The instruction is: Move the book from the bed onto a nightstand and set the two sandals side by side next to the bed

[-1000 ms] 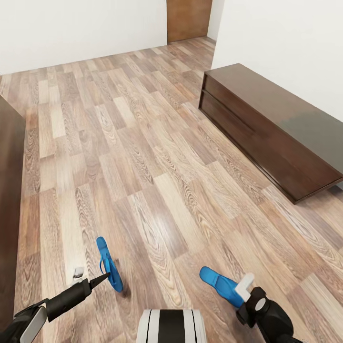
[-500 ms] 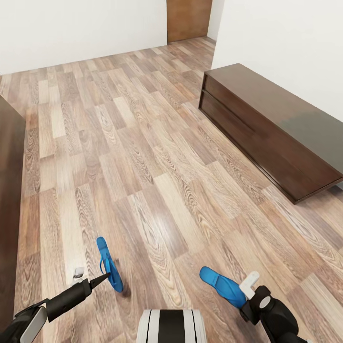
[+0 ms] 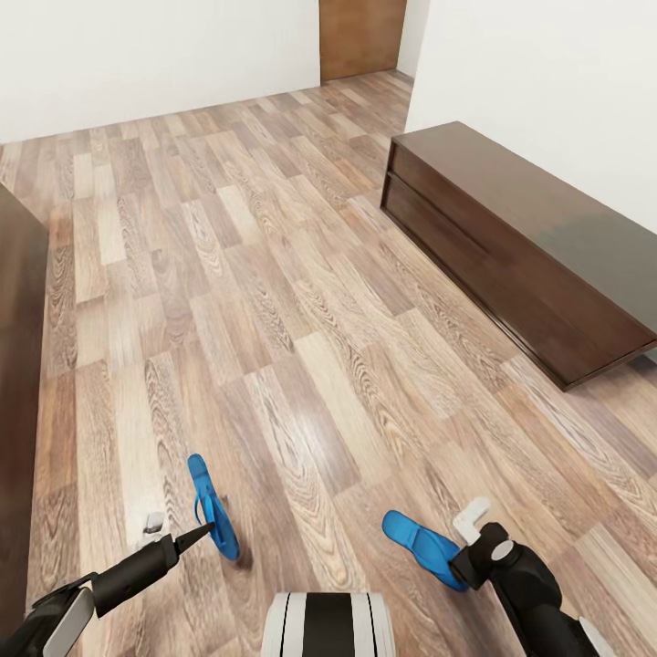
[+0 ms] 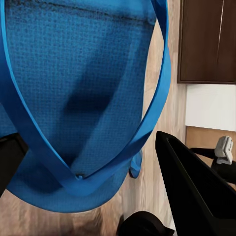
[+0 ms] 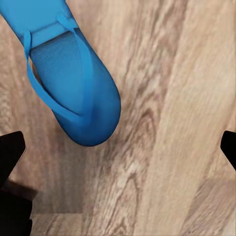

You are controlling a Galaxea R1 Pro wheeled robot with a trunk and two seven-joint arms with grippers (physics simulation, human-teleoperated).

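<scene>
On wood floor [image 3: 274, 274], one of two sandals [image 3: 212, 507], long cabinet [image 3: 520, 246]

Of two bright-blue sandals [image 3: 211, 506] [image 3: 422, 546], their footbeds finely dotted, one is held up in my left gripper and one lies on light-brown wood-grain floor planks [image 3: 301, 301], beside a dark reddish-brown glossy cabinet [image 3: 520, 246], white walls [image 3: 155, 55] and black claws [image 3: 173, 538].

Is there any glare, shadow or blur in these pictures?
Head view: soft sheen on the floor and the low cabinet, everything sharp. Left wrist view: a dark shadow patch on the left sandal. Right wrist view: the right sandal casts a faint shadow.
</scene>
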